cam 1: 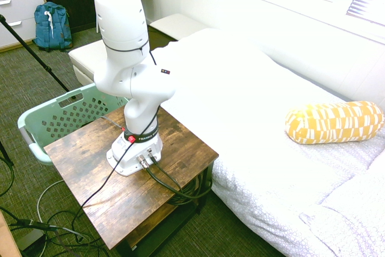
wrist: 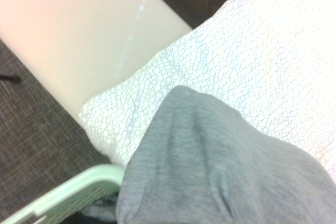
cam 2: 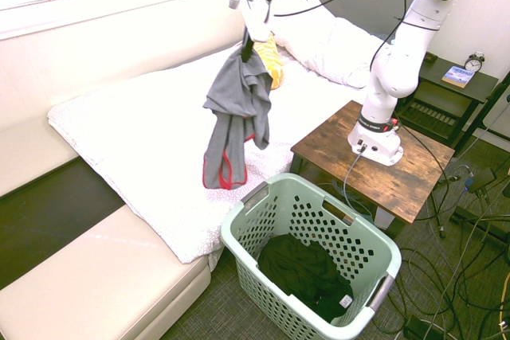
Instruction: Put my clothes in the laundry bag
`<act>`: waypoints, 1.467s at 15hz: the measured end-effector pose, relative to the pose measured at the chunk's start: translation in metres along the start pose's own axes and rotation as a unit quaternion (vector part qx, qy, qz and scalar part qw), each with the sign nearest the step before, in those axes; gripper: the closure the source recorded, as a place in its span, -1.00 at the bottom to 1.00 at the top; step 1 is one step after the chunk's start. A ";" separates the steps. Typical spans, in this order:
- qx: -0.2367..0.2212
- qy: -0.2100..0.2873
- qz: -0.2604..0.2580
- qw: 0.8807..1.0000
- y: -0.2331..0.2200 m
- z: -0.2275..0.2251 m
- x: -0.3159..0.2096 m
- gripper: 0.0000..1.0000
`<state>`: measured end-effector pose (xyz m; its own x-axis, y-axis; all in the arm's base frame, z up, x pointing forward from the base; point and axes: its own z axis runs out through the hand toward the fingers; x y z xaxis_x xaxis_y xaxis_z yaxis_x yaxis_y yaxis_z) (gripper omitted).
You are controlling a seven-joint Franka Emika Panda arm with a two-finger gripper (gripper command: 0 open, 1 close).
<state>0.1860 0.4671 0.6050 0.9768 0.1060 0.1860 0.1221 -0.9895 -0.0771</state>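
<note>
We see a glossy white arm (cam 1: 129, 58) with rounded segments, black joint seams and a dark lettered base band.

The gripper (cam 2: 249, 31) is cut off by the top edge in the first exterior view, and its fingertips are buried in the grey garment (cam 2: 237, 113). The basket (wrist: 63, 192) is clipped in the wrist view.

Count: one grey garment (cam 2: 237, 109), one mint-green laundry basket (cam 2: 307, 254) with one dark item (cam 2: 307, 272) inside, one yellow cushion (cam 1: 334, 121), one wooden table (cam 1: 90, 164), one blue backpack (cam 1: 52, 26), one alarm clock (cam 2: 475, 62).
</note>
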 end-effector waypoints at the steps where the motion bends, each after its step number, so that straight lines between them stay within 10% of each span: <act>1: -0.006 0.000 -0.007 1.000 0.002 0.002 -0.035 1.00; 4: -0.027 -0.007 -0.021 0.999 0.021 0.023 -0.132 1.00; 5: -0.034 -0.008 -0.024 0.999 0.032 0.033 -0.165 -1.00; 17: -0.055 -0.012 -0.017 0.998 0.122 0.097 -0.216 -1.00; 22: -0.029 0.031 0.075 0.996 0.135 0.102 -0.119 -1.00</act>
<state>0.1042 0.3307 0.4724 0.9703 -0.0486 0.2372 -0.0372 -0.9979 -0.0527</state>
